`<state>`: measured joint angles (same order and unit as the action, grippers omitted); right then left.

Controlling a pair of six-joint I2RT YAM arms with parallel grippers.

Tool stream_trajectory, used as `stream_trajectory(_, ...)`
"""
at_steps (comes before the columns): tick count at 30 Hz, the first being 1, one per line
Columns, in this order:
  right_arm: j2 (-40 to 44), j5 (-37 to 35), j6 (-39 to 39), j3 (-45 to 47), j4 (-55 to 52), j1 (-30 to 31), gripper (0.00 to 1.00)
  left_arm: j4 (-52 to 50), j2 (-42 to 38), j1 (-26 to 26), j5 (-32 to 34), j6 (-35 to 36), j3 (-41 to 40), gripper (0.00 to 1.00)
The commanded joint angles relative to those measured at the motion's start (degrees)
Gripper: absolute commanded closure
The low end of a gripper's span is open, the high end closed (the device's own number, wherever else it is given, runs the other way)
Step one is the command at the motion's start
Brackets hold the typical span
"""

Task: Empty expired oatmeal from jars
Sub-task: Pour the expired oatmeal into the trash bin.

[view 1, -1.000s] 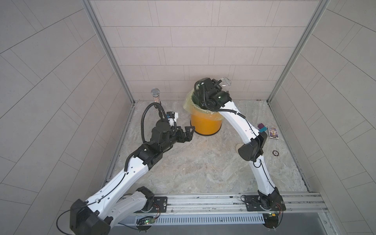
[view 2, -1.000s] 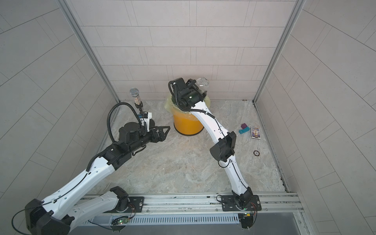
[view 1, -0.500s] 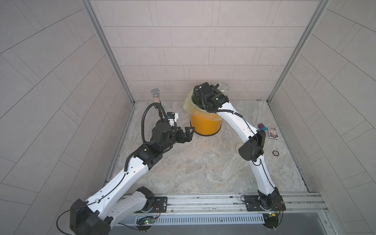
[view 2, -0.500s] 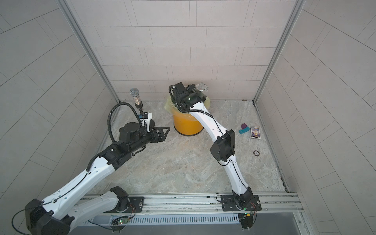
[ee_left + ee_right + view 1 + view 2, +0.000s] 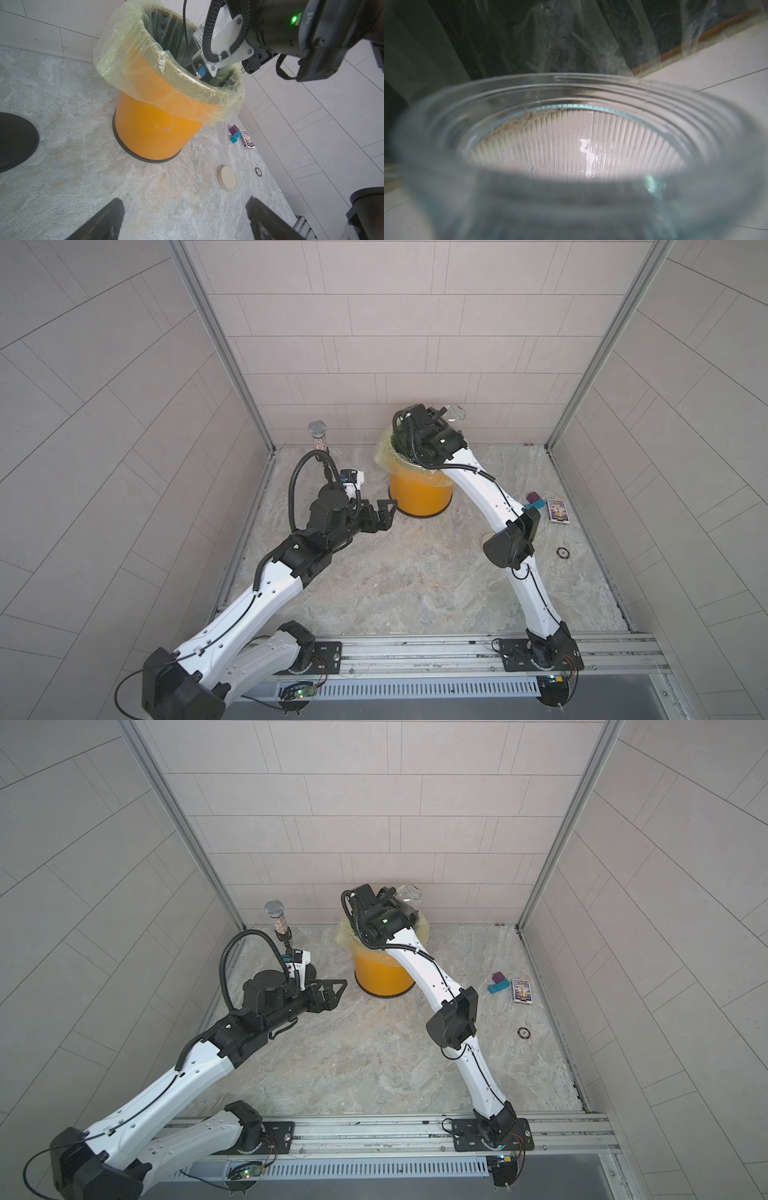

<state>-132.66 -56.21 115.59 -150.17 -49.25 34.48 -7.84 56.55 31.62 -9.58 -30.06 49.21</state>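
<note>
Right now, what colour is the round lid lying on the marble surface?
Plain cream; the lid shows best in the left wrist view.

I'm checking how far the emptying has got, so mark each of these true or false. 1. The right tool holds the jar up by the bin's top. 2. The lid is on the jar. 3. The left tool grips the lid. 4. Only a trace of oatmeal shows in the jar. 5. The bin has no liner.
1. True. The right tool is shut on the jar, which is raised at the back rim of the bin.
2. False. The lid lies flat on the table, apart from the bin.
3. False. The left tool is open and empty beside the bin.
4. True. A thin streak of oatmeal clings inside.
5. False. A yellowish liner drapes over its rim.
</note>
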Motion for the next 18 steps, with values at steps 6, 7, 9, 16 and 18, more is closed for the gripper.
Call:
stream_trajectory(6, 2.43, -1.26, 3.75, -2.10, -1.93, -1.78, 1.00, -0.12, -0.92, -0.23, 0.10, 0.01, 0.67, 0.01)
stream_trajectory(7, 2.58, 4.58, 3.29, -3.99, 2.23, -1.76, 1.00, -0.17, -0.83, -0.23, 0.26, 0.30, 0.71, 0.01)
stream_trajectory(9, 2.52, 1.77, -0.19, -4.47, -4.34, -2.20, 1.00, -0.13, -0.72, -0.24, 0.36, 0.36, 0.34, 0.01)
stream_trajectory(16, 3.58, 3.64, -11.88, -2.42, -11.99, -2.45, 1.00, 0.62, -0.31, -0.17, 0.19, -0.52, -0.24, 0.01)
stream_trajectory(18, 3.32, 8.54, -13.25, -4.95, -6.64, -2.79, 1.00, 0.52, -0.23, -0.07, 0.09, -0.57, -0.04, 0.01)
